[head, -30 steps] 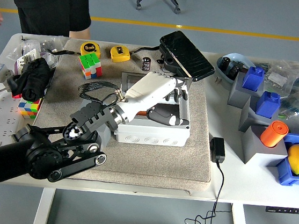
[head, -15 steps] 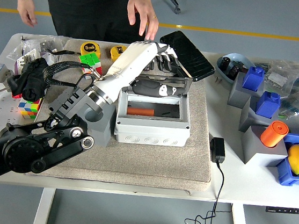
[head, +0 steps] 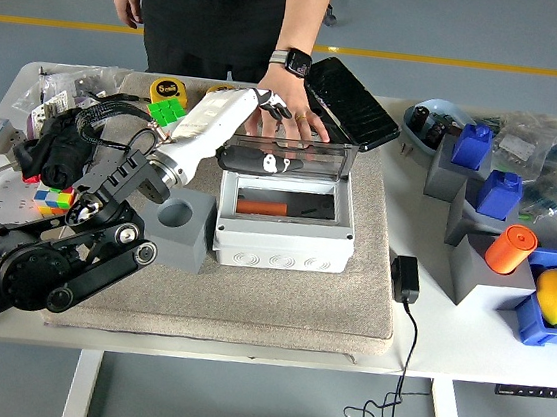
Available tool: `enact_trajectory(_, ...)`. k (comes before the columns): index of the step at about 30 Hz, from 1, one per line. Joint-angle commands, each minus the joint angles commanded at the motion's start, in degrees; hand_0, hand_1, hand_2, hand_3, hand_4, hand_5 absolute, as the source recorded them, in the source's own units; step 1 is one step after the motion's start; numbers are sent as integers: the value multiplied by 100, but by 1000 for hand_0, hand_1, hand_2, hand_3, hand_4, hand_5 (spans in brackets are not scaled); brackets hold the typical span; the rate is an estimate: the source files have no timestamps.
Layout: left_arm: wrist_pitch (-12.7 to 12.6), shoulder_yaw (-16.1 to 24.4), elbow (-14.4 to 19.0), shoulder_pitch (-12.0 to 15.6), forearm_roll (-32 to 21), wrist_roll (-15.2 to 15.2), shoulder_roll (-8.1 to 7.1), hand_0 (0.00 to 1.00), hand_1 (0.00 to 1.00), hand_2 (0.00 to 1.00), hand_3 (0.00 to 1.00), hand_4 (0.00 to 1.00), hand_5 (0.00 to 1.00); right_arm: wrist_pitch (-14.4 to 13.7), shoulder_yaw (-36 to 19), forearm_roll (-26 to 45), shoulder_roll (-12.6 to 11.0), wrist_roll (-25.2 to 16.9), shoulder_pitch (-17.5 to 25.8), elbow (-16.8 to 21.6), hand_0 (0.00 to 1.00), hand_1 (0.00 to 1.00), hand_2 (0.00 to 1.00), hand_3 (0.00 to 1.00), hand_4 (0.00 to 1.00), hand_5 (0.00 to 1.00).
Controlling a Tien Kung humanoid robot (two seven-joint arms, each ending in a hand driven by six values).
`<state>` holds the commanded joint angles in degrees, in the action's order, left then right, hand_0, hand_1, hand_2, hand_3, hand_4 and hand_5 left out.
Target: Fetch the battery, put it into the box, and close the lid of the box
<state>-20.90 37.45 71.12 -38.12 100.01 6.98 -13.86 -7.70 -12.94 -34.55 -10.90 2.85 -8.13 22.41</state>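
Since the earlier frames the left arm has drawn back toward the left, its white forearm now higher and its hand (head: 268,107) moved from inside the box to the lid's rear edge, and the person has stepped up to the far side and laid a hand there too. From the left: a black cloth bundle (head: 62,149) lies on the table (head: 465,336) at its left end, with a Rubik's cube (head: 53,200) in front of it at the mat's edge. The black left arm enters from the lower left corner and crosses the grey mat (head: 279,294). A yellow tape measure (head: 164,88) and a green cube (head: 168,111) sit at the mat's far edge. A grey block with a round hole (head: 178,240) stands just left of the grey junction box (head: 284,227). The box is open; the orange battery (head: 263,207) lies inside it, toward the left. The transparent lid (head: 286,158) stands tilted at the box's rear. The robot's left hand rests at the lid's top edge; its fingers are mixed with the person's hand (head: 290,121), so whether they grip cannot be told. The person's hand, wearing a wristwatch, presses flat at that same edge. A black tablet-like device (head: 349,102) leans behind the box. The right arm is out of view.
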Motion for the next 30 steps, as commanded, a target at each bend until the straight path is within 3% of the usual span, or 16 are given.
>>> enact_trajectory(5, 429, 127, 422, 146, 86, 445, -137, 404, 629, 596, 600, 998, 519, 1, -34, -34, -2, -1, -9, 17, 599, 582, 568, 517, 916, 448)
enact_trajectory(6, 479, 145, 505, 171, 81, 492, -163, 292, 563, 570, 573, 998, 520, 0, -46, -43, -3, -2, -9, 20, 599, 583, 568, 517, 916, 448)
enact_trajectory(10, 735, 227, 979, 331, 28, 730, -319, 292, 563, 570, 573, 998, 520, -2, -69, -54, -3, -1, -9, 20, 599, 583, 568, 517, 916, 448)
enact_trajectory(16, 771, 248, 1444, 532, -138, 729, -480, 273, 538, 563, 566, 998, 530, -5, -78, -63, -6, -2, -1, 15, 599, 582, 568, 517, 915, 447)
enact_trajectory(20, 775, 157, 1508, 612, -251, 718, -510, 267, 525, 555, 561, 998, 539, -4, -73, -66, -4, -2, 1, 16, 599, 583, 568, 517, 916, 448)
enact_trajectory(30, 794, -97, 1235, 745, -469, 644, -452, 263, 522, 552, 558, 998, 532, -8, -90, -75, 0, -4, -1, 18, 599, 583, 568, 517, 916, 449)
